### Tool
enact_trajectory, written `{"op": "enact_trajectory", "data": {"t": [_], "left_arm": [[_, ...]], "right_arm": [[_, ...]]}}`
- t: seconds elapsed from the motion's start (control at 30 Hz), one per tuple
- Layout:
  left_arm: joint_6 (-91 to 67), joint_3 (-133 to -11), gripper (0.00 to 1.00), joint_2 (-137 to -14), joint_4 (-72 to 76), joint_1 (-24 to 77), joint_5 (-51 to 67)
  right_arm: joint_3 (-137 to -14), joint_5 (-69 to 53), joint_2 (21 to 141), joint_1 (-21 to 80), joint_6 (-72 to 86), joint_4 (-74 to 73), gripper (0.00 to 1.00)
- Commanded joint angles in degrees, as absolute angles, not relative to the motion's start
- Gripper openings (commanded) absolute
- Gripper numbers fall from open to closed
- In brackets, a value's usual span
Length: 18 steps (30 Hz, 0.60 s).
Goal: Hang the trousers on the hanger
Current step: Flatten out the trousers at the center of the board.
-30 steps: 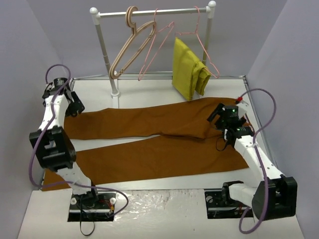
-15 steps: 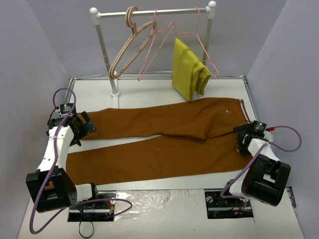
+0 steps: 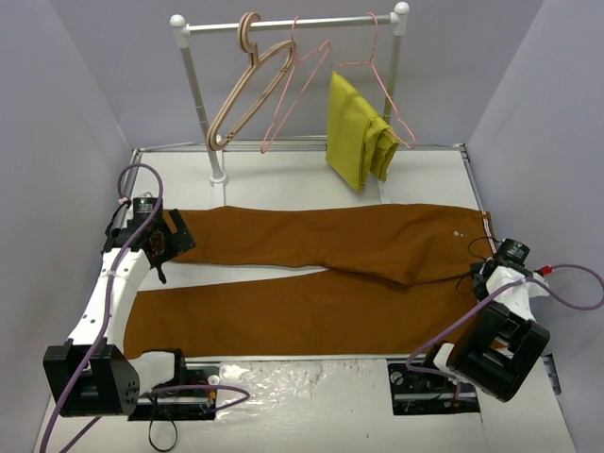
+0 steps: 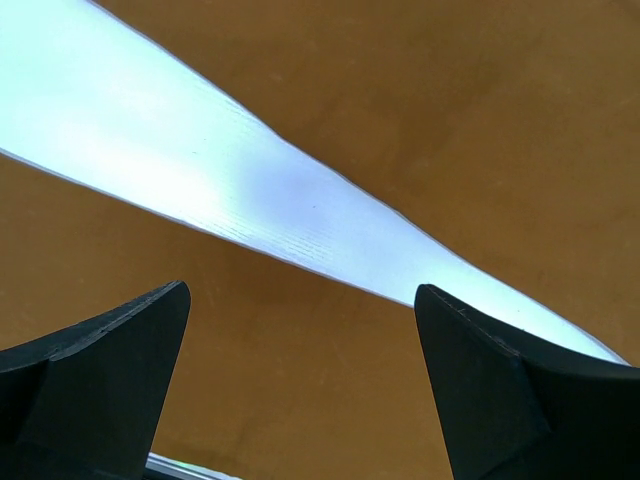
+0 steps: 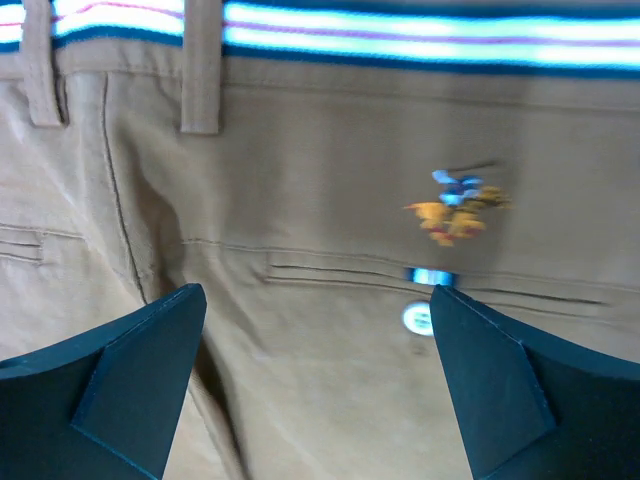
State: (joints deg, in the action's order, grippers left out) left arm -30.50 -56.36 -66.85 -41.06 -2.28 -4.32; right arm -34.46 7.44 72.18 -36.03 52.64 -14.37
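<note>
The rust-brown trousers [image 3: 311,274] lie flat on the table, legs to the left, striped waistband [image 5: 400,45] at the right. My left gripper [image 3: 168,241] is open and empty above the far leg's end. In the left wrist view [image 4: 300,300] it hangs over brown cloth beside the white gap between the legs. My right gripper [image 3: 489,272] is open and empty over the seat, by a back pocket button [image 5: 418,318]. A free pink wire hanger [image 3: 294,90] hangs on the rail.
A white rail [image 3: 283,23] stands at the back with a beige wooden hanger [image 3: 247,90] and a second pink hanger [image 3: 382,80] carrying a folded mustard-yellow garment [image 3: 357,132]. Grey walls close in on both sides.
Both arms have swung nearer: the left inward over the far leg's end, the right outward to the table's right edge. The trousers have shifted right and lie flatter.
</note>
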Motion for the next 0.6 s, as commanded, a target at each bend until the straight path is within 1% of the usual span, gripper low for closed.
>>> {"op": "enact_trajectory", "data": {"t": [0.0,0.1,0.13,0.27,0.37,0.43,0.53,0.57], "left_arm": [[-32.2,-56.4,0.95,-65.1,-40.1,-0.8,-6.3],[-33.3,-57.0,0.95,-66.9,-39.7,-0.6,-5.1],[-33.6,-57.7,0.95,-67.5,-40.0,-0.6,-5.2],[-34.3,-62.9,0.95,-72.8,-41.0,-1.1,-6.5],[-36.6,-67.3,0.95,-78.6,-40.3,-4.2,-4.8],[-39.3,-69.7,0.95,-81.8,-38.9,-6.1,-3.2],[-41.5,-77.8,0.95,-89.5,-39.0,-8.4,-3.5],[-42.4,-80.5,0.95,-94.3,-40.2,-9.0,-3.7]], "right_arm": [[-39.3,15.5,68.4,-33.7,47.7,-23.2,0.91],[-44.2,19.2,66.6,-27.0,51.2,-24.5,0.92],[-45.4,22.0,66.7,-21.8,52.0,-24.5,0.92],[-54.4,27.1,71.2,-13.4,54.6,-24.7,0.92],[-60.0,31.6,76.4,-9.9,54.5,-24.5,0.93],[-62.7,31.7,81.0,-9.4,52.5,-24.4,0.93],[-65.7,30.6,85.3,-8.3,50.1,-23.7,0.97],[-66.4,30.5,87.0,-7.4,49.6,-23.0,1.0]]}}
